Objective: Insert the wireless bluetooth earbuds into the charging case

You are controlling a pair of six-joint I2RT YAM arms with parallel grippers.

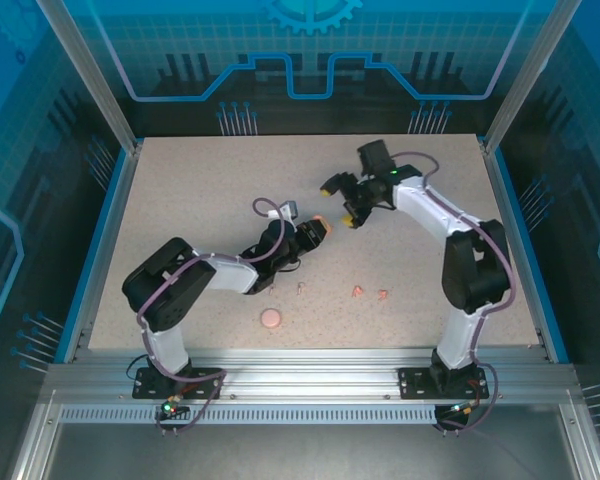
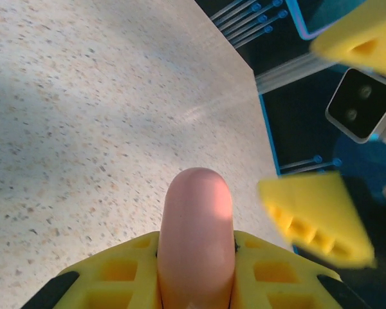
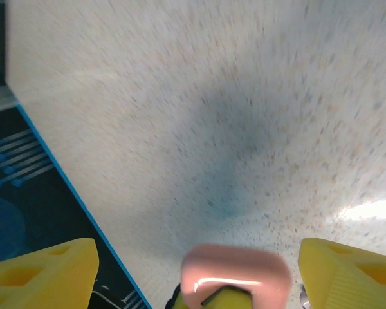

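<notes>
- We read a graphic on the blue wall panels (image 1: 180, 60): pale circuit-style lines and a gear emblem (image 1: 310, 10) at the top of the back one.
- The table (image 1: 180, 200) is a pale speckled slab with a blue rim; an aluminium rail (image 1: 300, 370) runs along its near edge, where both arm bases are bolted.
- The left gripper (image 1: 315, 232) is clamped on a salmon-pink charging case (image 2: 196, 219), lifted over the middle of the table; the case's long axis runs across the fingers, one long side facing away from the wrist, toward the right gripper (image 1: 340, 203).
- The right gripper's yellow fingers stand wide apart on either side of that case, touching nothing that we can see.
- We see four earbuds (image 1: 357, 292) as tiny specks lying loose on the table near the front; they are too small for us to tell which way they point.
- A second pink case (image 1: 271, 319) lies flat near the front edge.
</notes>
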